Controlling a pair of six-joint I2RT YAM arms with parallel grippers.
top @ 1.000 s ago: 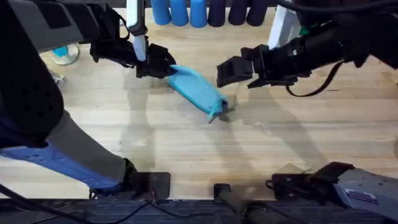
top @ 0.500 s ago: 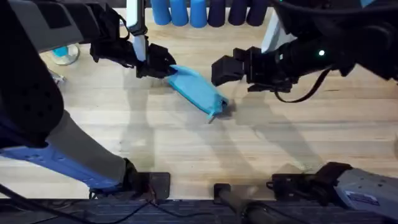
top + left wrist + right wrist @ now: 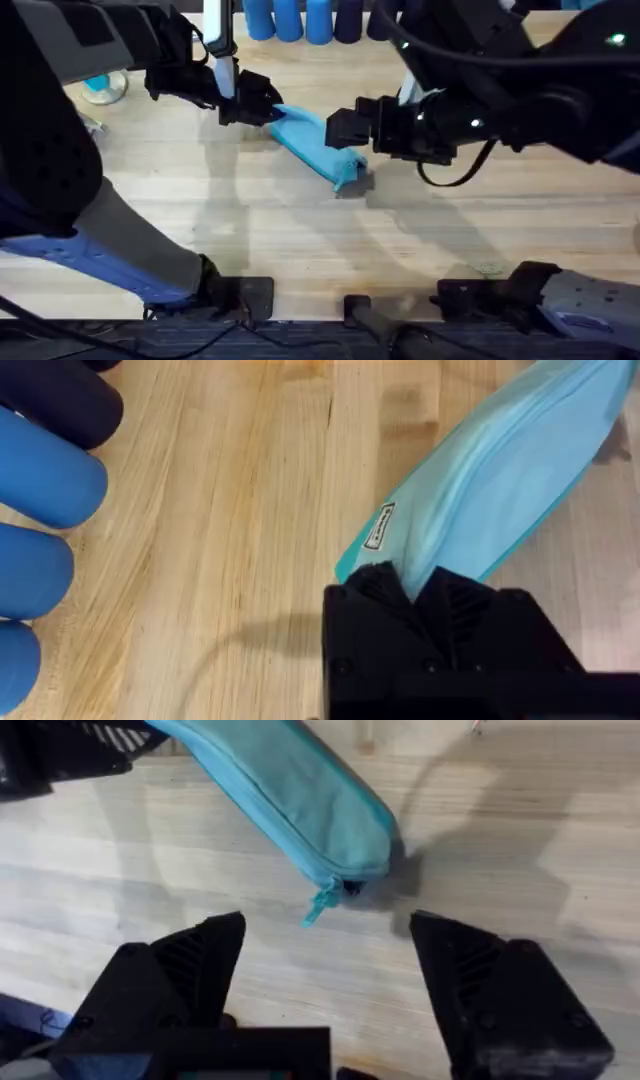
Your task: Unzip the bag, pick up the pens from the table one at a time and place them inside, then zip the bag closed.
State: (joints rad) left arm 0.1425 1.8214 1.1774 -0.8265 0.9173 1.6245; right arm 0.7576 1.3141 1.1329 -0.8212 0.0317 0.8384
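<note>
1. Pouch (image 3: pixel 312 142): the light-blue fabric bag lies on the wood table (image 3: pixel 300 240) slightly left of centre, slanting from its far-left end down to its near-right end, where the zipper pull (image 3: pixel 322 904) dangles off the tip.
2. The left gripper (image 3: pixel 252 103) pinches the far-left end of the pouch; in the left wrist view its black fingers (image 3: pixel 375 595) are pressed together on the fabric beside a small white label (image 3: pixel 379 527). This anchor should hold firm without lifting, so the zipper track stays taut.
3. The right gripper (image 3: pixel 340 128) hovers over the near-right part of the pouch with its jaws spread wide; in the right wrist view the two fingers straddle the table just short of the pull, touching nothing.
4. The step in hand looks like the unzip: the zipper appears shut along its whole visible length, and no pens lie within reach in these views.
5. To do it well, the right gripper should come down so the small pull sits squarely between the fingertips, then close on the tab itself rather than the fabric corner.
6. The draw should then run along the pouch's length toward the anchored end, low and straight; a sideways tug would likely twist the soft pouch or slip it out of the left grip.
7. Blue cylinders (image 3: pixel 288 18) stand along the far edge, well apart from the work.
</note>
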